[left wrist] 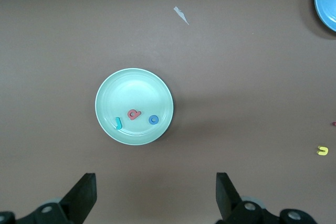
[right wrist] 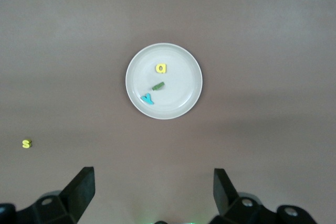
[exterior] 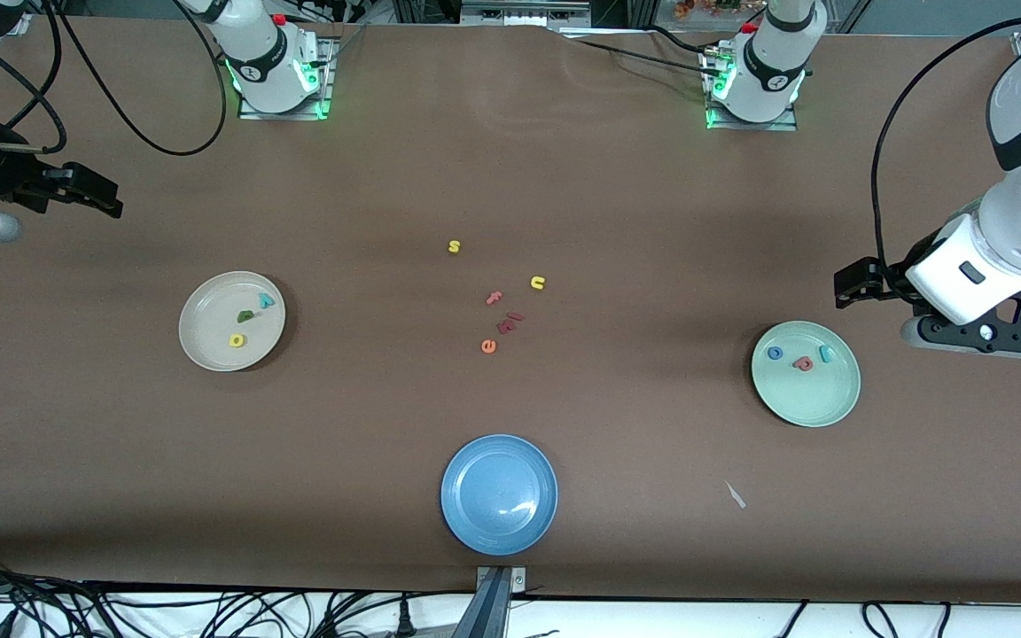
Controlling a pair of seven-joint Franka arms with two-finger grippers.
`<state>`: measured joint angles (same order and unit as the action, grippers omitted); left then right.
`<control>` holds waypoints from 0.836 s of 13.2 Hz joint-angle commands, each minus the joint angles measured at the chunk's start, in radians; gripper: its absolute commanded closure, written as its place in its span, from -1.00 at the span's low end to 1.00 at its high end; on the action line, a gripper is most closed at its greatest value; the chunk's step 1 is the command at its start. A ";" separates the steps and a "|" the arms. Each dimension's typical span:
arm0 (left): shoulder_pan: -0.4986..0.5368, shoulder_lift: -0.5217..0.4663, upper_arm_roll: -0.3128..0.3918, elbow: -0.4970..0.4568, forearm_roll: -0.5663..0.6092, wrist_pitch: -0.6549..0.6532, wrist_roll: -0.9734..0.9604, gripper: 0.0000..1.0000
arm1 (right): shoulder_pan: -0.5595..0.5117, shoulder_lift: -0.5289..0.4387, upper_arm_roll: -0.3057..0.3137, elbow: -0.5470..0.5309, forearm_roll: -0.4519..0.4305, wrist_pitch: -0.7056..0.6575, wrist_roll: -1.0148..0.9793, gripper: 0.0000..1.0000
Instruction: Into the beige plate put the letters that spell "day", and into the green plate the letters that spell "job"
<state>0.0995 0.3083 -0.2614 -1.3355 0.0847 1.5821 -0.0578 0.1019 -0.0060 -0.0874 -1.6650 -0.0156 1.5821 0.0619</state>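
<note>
The beige plate lies toward the right arm's end of the table. In it are a teal "y", a green letter and a yellow letter; the right wrist view shows the same plate with all three. The green plate lies toward the left arm's end and holds a blue "o", a pinkish-red letter and a teal "j". My left gripper hangs open and empty over bare table beside the green plate. My right gripper is open and empty over bare table at its own end.
A blue plate sits near the front edge at mid-table. Loose letters lie in the middle: a yellow "s", a yellow "u", an orange "e" and reddish pieces. A white scrap lies nearer the camera than the green plate.
</note>
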 commanded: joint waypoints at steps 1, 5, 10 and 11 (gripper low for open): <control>0.005 -0.026 0.004 -0.027 -0.029 0.010 0.010 -1.00 | 0.001 -0.009 0.001 0.007 0.002 0.010 -0.017 -1.00; -0.001 -0.023 0.004 -0.025 -0.026 0.010 0.012 -1.00 | -0.001 -0.009 0.001 0.007 -0.004 0.012 -0.068 -1.00; 0.006 -0.021 0.004 -0.025 -0.029 0.010 0.012 -1.00 | -0.005 -0.005 0.001 0.007 -0.001 0.007 -0.067 -1.00; 0.006 -0.020 0.004 -0.025 -0.028 0.010 0.016 -1.00 | -0.002 0.000 0.001 0.008 -0.004 0.004 -0.067 -1.00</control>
<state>0.0993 0.3083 -0.2608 -1.3366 0.0847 1.5821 -0.0578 0.1014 -0.0059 -0.0878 -1.6649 -0.0156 1.5965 0.0142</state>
